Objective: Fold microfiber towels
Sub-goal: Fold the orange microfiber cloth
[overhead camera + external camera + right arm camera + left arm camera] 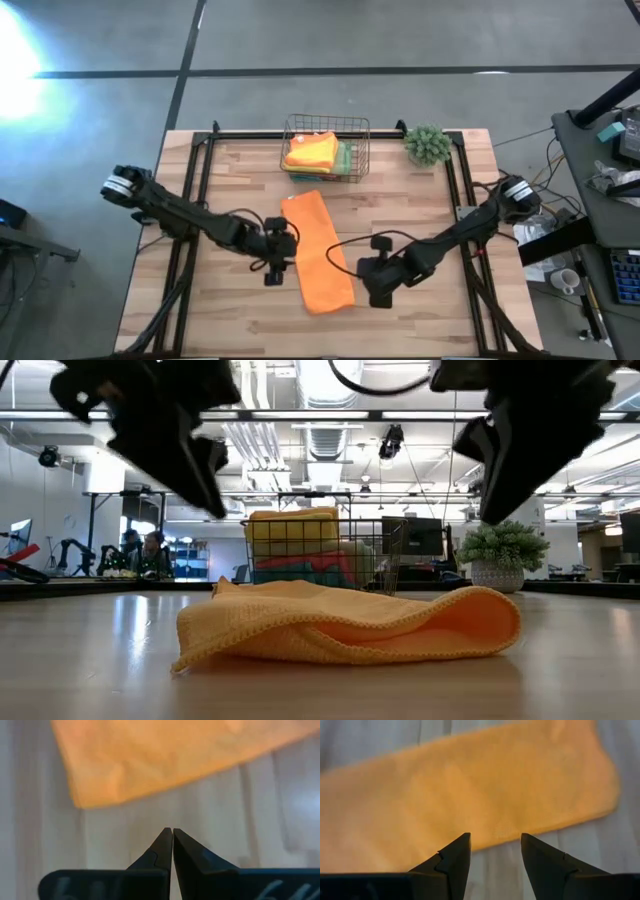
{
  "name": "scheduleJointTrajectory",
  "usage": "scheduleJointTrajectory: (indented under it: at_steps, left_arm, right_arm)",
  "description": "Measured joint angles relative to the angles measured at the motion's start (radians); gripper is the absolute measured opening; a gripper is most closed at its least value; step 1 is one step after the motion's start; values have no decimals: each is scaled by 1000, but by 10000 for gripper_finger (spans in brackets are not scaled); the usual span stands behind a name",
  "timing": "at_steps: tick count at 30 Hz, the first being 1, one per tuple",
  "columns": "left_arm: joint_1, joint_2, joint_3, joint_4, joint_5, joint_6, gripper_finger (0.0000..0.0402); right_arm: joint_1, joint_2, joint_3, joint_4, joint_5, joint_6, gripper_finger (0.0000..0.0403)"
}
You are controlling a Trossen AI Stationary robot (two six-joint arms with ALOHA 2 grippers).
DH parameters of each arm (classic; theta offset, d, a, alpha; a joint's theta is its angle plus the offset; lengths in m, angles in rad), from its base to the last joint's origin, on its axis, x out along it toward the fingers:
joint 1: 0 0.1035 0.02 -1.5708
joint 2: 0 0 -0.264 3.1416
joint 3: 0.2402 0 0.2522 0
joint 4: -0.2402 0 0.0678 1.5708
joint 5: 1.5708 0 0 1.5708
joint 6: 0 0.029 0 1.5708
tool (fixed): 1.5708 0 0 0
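Orange towel (pixel 320 250) folded into long strip, flat mid-counter (pixel 240 310), in front of wire basket (pixel 325 147) holding other towels (pixel 312 152). My left fingers (pixel 462 852) apart, empty, beside its edge. My right fingers (pixel 165 845) pressed together, empty, beside other edge.

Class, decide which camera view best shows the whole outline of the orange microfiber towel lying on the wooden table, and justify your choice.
The high view: the orange microfiber towel appears complete, a long folded strip between the two grippers. The low view shows only its rumpled near edge. The left wrist view and right wrist view each show just part of it.
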Motion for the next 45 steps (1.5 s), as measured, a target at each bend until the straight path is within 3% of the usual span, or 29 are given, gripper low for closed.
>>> scheduleJointTrajectory:
  at_steps: [7,11,23,36,45]
  left_arm:
    - [-22,127,25,8,-18,-112,160]
    - [-8,168,46,12,-87,-104,160]
    - [57,191,40,5,-95,12,160]
    - [165,261,33,-3,-83,302,160]
    - [155,158,42,-118,-84,323,160]
  right_arm:
    - [-26,6,-164,408,-15,-46,8]
    - [-41,59,-179,509,-40,-46,8]
    - [-64,232,-63,504,-103,-10,8]
    - [-71,408,169,494,-171,56,9]
    - [-59,321,177,334,-112,41,9]
